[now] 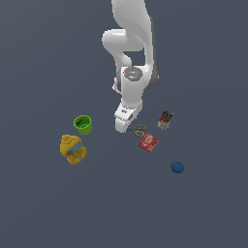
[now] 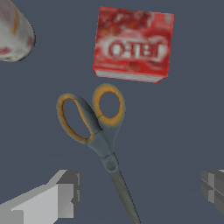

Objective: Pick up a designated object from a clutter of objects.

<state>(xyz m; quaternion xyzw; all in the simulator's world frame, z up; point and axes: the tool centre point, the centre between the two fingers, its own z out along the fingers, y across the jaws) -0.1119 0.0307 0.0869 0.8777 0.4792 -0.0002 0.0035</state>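
I saw the claw [image 1: 124, 127] low over the desk [image 1: 43, 203] at frame centre, its tips just left of the scissors [image 1: 140, 130]. The red flat box [image 1: 148, 142] lay just below-right of them, the small can [image 1: 165, 119] further right. Green cup [image 1: 83, 124] and yellow bottle [image 1: 72, 149] sat left; the blue ball [image 1: 177, 167] sat lower right.

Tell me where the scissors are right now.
In the exterior view the scissors lie on the floor just beside the hand, on its right in that view, with the red flat box close by their ring handles.
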